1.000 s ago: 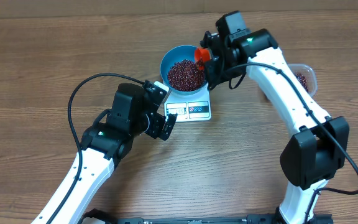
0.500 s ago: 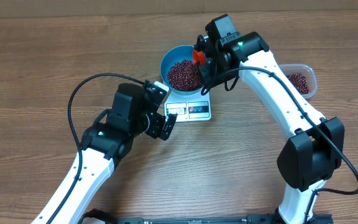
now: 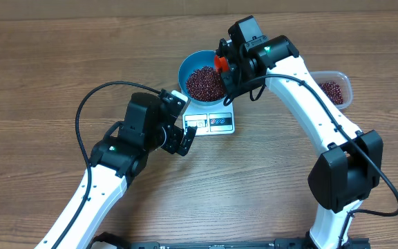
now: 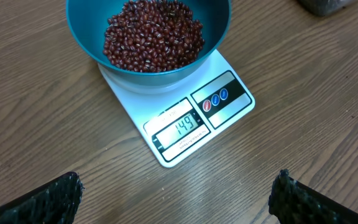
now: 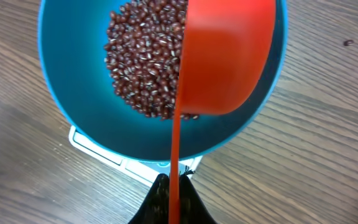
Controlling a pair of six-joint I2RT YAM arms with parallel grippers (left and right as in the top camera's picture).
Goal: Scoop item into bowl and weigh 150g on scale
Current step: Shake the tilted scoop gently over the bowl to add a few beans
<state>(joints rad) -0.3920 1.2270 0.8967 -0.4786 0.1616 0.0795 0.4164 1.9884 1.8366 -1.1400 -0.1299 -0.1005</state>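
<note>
r gripper [image 5: 170,199] moved over bowl [image 5: 79,118], scoop [image 5: 225,56] hides beans [image 5: 145,62].

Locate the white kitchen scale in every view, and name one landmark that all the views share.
Overhead: the scale lies upper centre, its far end under the bowl.
Left wrist: the scale is at centre, with its display edge toward the camera.
Right wrist: only a white corner of the scale shows, lower left, beneath the bowl.
Shared landmark: the blue bowl of beans standing on it.
</note>
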